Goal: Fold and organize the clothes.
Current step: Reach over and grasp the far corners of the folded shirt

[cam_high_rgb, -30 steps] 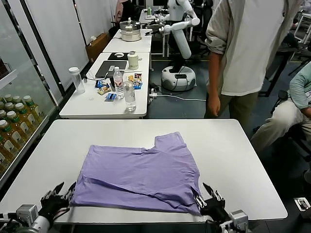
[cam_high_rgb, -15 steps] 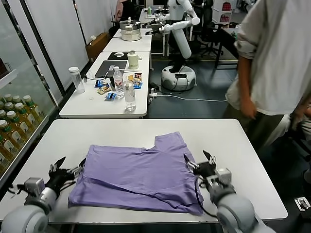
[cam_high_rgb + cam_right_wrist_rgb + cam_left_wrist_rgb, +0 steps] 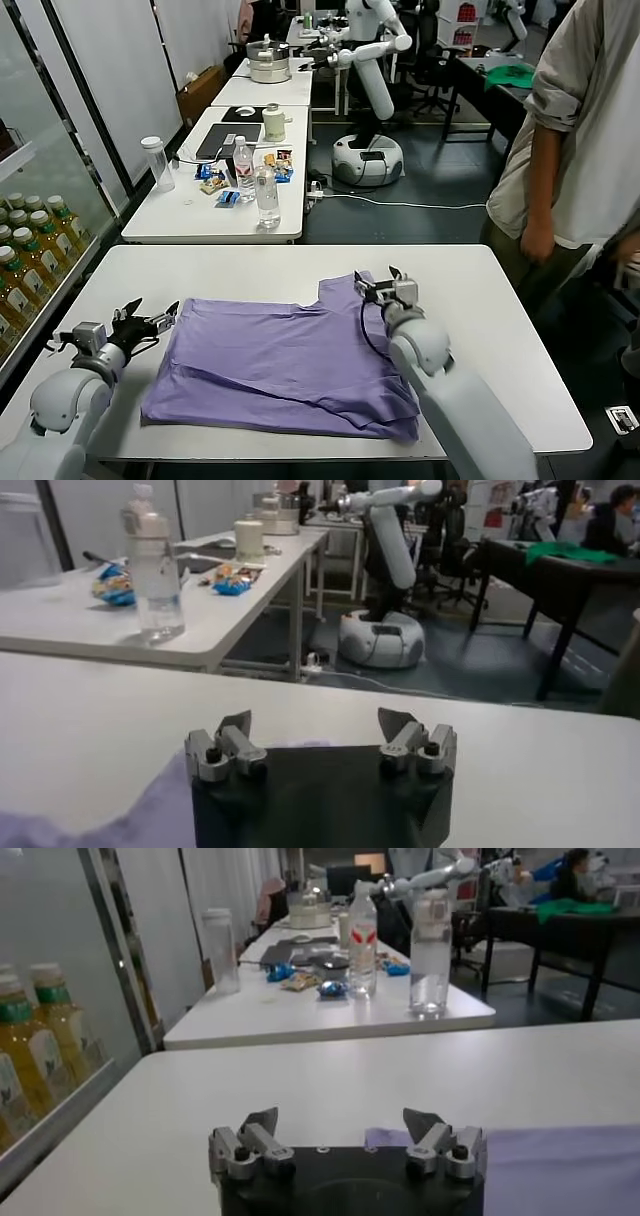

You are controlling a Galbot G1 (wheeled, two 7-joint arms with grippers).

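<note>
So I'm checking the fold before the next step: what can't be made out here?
- Head view: T-shirt shows only its plain top; the underside is hidden by the cloth itself.
- Head view: right arm covers part of the shirt's right edge.
- Left wrist view: left gripper body hides the near shirt edge.
- Right wrist view: right gripper body hides the cloth beneath it.

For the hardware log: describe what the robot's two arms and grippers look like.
Both arms are smooth, rounded, light grey-white shells. The left gripper and right gripper are black, with silver-grey metal finger mounts fixed by dark screws and short, dark, pointed fingertips. A thin black cable loops beside the right wrist.
</note>
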